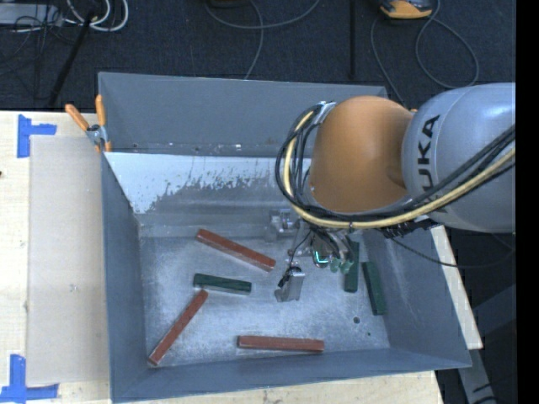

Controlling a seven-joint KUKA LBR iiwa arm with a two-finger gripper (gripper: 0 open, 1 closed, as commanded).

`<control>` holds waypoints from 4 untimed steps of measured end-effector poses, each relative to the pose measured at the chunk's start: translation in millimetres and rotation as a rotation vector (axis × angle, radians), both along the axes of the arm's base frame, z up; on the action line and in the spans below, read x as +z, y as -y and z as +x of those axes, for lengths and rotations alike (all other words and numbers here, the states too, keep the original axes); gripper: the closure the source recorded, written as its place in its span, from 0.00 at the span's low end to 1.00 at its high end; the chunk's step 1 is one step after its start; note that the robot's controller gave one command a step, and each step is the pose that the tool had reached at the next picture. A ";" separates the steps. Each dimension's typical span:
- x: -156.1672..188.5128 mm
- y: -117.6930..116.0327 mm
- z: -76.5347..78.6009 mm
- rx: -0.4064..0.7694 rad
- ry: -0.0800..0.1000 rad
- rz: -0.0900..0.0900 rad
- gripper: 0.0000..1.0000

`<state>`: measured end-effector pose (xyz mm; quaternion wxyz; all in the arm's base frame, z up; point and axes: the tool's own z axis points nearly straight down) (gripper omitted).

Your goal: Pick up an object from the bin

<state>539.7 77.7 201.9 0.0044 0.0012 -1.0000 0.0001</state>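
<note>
My gripper (290, 284) hangs low over the bin floor, right of the middle, with nothing visible in it. A reddish-brown stick (236, 249) lies slanted just to its upper left. Left of the gripper, a short dark green stick (221, 284) lies flat. To its right, two dark green sticks (350, 269) (371, 289) lie near the bin's right wall, partly under the arm's wrist.
A long reddish-brown stick (178, 326) lies slanted at the lower left, and another (280, 343) lies flat along the front wall. The orange cover and cables on the wrist hide the bin's back right part.
</note>
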 end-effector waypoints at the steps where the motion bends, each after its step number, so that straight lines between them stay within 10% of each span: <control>1: -135.8 -54.0 13.1 0.267 0.002 0.002 0.00; 2: -131.8 -52.8 14.7 0.261 0.008 0.002 1.00; 3: -132.4 -56.3 -13.9 0.136 0.007 0.001 1.00; 4: 45.6 -51.9 -23.2 0.116 0.017 0.003 1.00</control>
